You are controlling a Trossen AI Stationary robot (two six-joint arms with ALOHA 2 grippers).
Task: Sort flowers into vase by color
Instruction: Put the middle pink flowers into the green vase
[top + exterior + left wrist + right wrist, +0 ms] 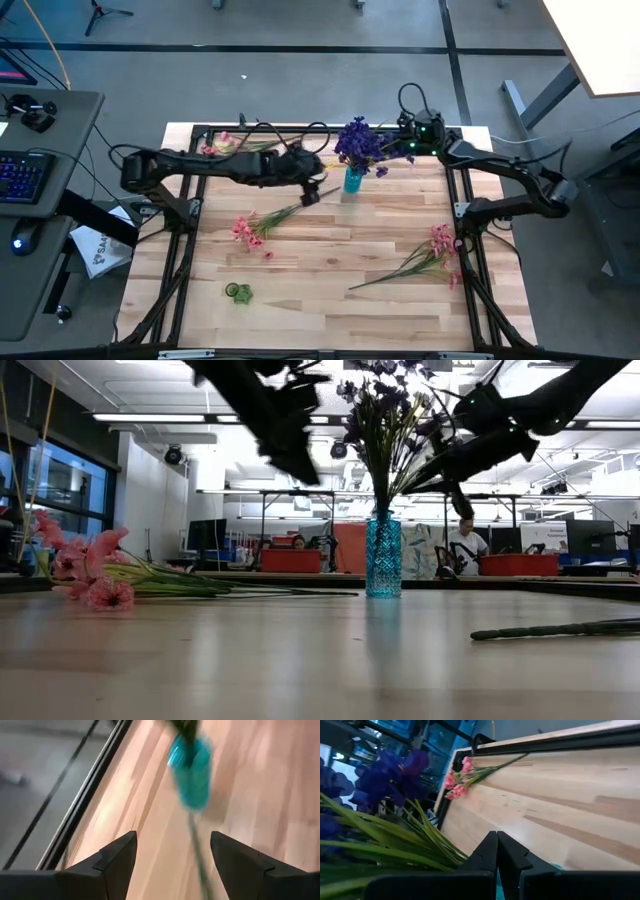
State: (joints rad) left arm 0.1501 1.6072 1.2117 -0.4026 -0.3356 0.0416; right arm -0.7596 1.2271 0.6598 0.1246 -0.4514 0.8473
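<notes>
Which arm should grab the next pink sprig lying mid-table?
Left, probably. The left gripper is open well above the pink sprig near the table's middle. The right gripper is shut, up against the purple bunch in the blue vase.

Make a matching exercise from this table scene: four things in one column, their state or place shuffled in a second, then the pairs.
1. purple flowers
2. left gripper
3. right gripper
4. pink sprig by the left arm

A. shut
B. lying flat on the table
C. standing in the blue vase
D. open and empty, near the vase

Pairs: 1-C, 2-D, 3-A, 4-B
</notes>
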